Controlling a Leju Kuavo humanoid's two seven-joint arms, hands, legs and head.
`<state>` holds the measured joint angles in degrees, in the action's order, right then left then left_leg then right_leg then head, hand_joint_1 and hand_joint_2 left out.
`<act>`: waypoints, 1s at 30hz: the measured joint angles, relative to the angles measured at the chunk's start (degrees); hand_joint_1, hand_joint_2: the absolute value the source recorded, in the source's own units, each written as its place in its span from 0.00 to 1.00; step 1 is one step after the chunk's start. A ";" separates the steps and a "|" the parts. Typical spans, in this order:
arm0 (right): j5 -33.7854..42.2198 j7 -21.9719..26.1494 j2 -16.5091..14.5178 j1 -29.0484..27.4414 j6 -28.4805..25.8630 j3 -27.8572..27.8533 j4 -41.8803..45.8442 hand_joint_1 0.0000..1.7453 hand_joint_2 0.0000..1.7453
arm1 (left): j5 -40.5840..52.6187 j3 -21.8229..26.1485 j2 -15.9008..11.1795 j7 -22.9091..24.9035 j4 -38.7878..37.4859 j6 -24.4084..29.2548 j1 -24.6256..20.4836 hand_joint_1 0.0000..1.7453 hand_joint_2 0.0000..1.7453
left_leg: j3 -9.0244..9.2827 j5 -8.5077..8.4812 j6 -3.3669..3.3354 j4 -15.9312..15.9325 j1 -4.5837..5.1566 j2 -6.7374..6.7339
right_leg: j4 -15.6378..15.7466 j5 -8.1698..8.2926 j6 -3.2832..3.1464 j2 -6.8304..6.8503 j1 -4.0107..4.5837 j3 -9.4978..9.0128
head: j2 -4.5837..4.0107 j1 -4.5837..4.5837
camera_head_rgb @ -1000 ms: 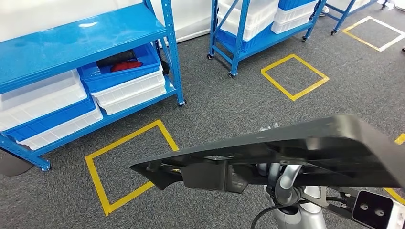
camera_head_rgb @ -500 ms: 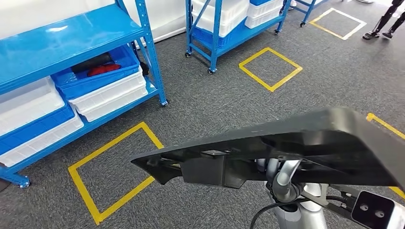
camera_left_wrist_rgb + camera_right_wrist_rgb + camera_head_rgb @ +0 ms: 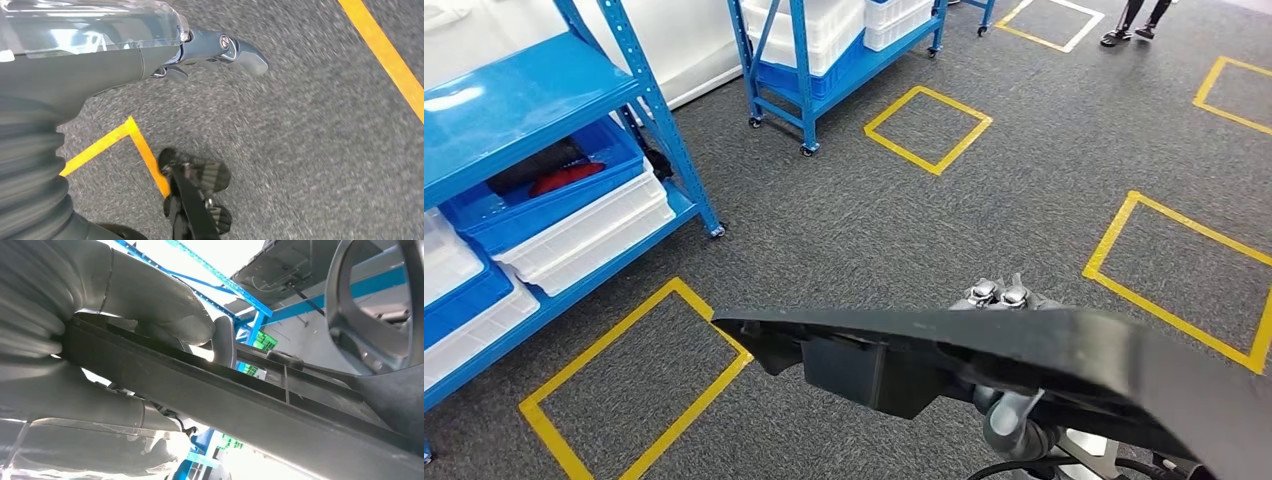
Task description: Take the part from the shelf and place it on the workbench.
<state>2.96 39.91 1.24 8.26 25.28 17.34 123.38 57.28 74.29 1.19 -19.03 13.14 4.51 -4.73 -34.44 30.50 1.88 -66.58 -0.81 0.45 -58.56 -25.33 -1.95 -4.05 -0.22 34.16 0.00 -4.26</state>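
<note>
A long, flat black plastic part (image 3: 984, 360) stretches across the bottom of the head view, carried above the floor. My right hand (image 3: 999, 296) grips it from underneath, and its knuckles show just over the part's far edge. In the right wrist view the thick grey thumb (image 3: 165, 315) lies across the edge of the part (image 3: 225, 395), with the fingers below it. My left hand (image 3: 220, 50) hangs over the grey carpet, fingers stretched out and holding nothing.
A blue shelf (image 3: 514, 100) with white and blue bins stands at the left. A second wheeled blue rack (image 3: 824, 50) is further back. Yellow taped squares (image 3: 929, 130) mark the grey carpet. A person's legs (image 3: 1139, 18) stand at the far right.
The whole scene has slid left as the camera turned right. The black part stays in my right hand and sits lower in the picture.
</note>
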 joint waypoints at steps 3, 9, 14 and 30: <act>0.08 0.01 0.53 -0.15 -0.46 0.97 0.62 1.00 1.00 | 0.04 0.17 -0.22 0.40 0.00 -0.16 -0.06 0.00 1.00 | 3.66 -2.80 -0.64 8.49 -0.05 3.04 | -0.35 0.16 0.75 -1.90 0.01 0.43 | 0.00 0.01; 1.09 0.00 1.84 -0.47 -0.58 1.44 1.30 1.00 1.00 | 0.48 0.22 -0.33 1.63 0.00 -0.52 -0.42 0.00 1.00 | 3.94 -3.83 -2.51 9.98 -0.15 0.06 | -5.60 -2.89 2.47 1.55 -0.13 3.57 | 0.00 0.01; 3.74 0.00 2.50 1.40 -0.40 1.28 -0.22 1.00 1.00 | 1.38 0.13 -0.33 1.18 -0.01 -1.36 -0.35 0.00 1.00 | 3.64 -3.79 -2.65 9.91 0.18 -3.65 | -14.05 -5.54 3.20 3.93 -0.61 6.89 | 0.00 0.02; 5.87 -0.02 2.37 3.01 4.56 -3.58 -5.10 1.00 1.00 | 2.41 -0.37 0.73 3.00 -0.07 -0.39 -0.28 0.00 1.00 | -1.98 1.12 -0.27 -3.18 0.18 -0.55 | 0.17 -0.31 0.08 0.70 0.16 -0.21 | 0.00 -0.01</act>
<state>8.83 39.89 3.61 11.27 29.84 13.76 118.27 59.69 73.93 1.92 -16.03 13.07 4.12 -5.01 -36.42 31.62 1.62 -69.75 -0.63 -0.10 -58.39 -25.64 -1.87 -3.35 -0.07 33.96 0.00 -4.26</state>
